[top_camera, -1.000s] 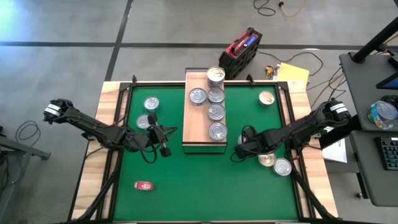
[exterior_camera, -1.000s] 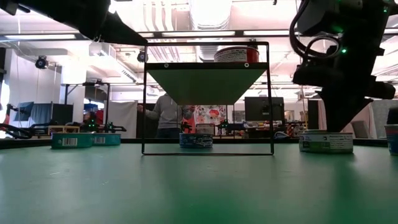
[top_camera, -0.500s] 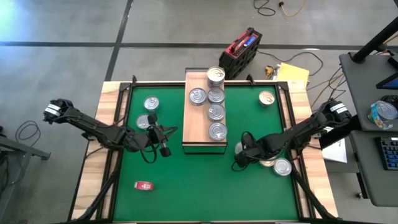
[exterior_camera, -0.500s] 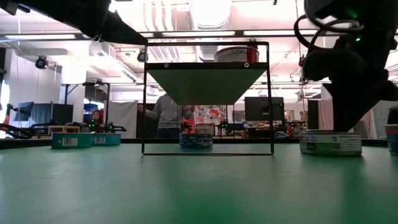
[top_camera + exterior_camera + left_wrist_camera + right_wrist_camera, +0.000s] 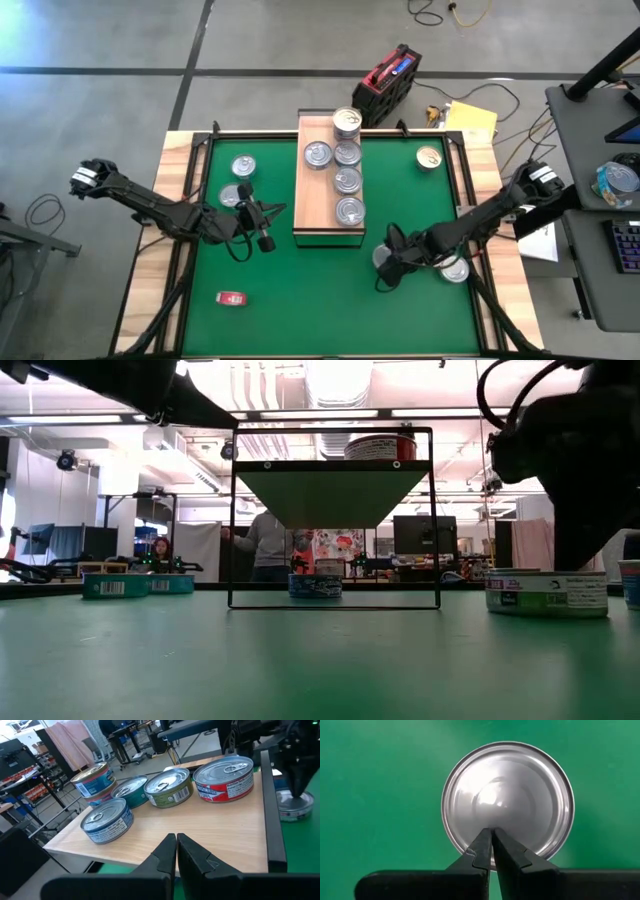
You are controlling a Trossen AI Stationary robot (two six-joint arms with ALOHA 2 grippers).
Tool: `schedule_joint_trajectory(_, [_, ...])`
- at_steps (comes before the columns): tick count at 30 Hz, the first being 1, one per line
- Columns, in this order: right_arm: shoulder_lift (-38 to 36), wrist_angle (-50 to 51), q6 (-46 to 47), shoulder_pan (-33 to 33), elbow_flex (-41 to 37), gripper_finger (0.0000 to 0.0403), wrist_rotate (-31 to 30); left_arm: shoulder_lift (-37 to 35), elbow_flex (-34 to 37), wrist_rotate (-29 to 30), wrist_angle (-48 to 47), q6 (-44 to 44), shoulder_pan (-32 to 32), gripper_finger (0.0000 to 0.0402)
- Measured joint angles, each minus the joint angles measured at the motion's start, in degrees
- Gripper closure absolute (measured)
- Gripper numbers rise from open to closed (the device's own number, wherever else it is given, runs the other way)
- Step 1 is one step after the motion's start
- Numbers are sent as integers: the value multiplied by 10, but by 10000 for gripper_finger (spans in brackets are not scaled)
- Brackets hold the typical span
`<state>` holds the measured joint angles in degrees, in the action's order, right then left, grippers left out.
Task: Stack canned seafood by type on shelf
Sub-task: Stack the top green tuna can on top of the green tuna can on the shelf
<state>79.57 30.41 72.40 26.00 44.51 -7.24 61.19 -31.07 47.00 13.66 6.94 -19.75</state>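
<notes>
Right tool (image 5: 385, 262) closed, tips resting on silver-lidded can (image 5: 386, 258), 5 o'clock of shelf (image 5: 318, 205). You seem mid-nudge; next, open and grasp it. Left tool (image 5: 176, 851) closed, waiting at shelf's 9 o'clock.

The high view looks straight down on the whole green mat (image 5: 300, 290) and shelf (image 5: 318, 200). The low view sits at mat level, facing level under the shelf (image 5: 334, 465) toward the room. The left wrist view looks closely along the shelf top (image 5: 220, 832); the right wrist view looks straight down, very near, on a silver can (image 5: 507, 795).
</notes>
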Motion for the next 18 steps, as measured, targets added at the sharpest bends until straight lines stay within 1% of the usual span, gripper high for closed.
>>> schedule_joint_trajectory(4, [-3,5,-4,14,5,390,4,0,0,0,5,-2,0,401])
schedule_joint_trajectory(7, [-12,13,-10,21,14,390,-7,0,0,-12,5,-6,0,401])
schedule_joint_trajectory(12, [-31,18,-43,27,20,390,-52,0,0,-42,10,-15,0,401])
schedule_joint_trajectory(15, [-34,35,-62,27,19,390,-86,0,0,-43,10,-27,0,401])
schedule_joint_trajectory(18, [-32,41,-99,26,11,390,-110,0,0,-50,9,-32,0,401])
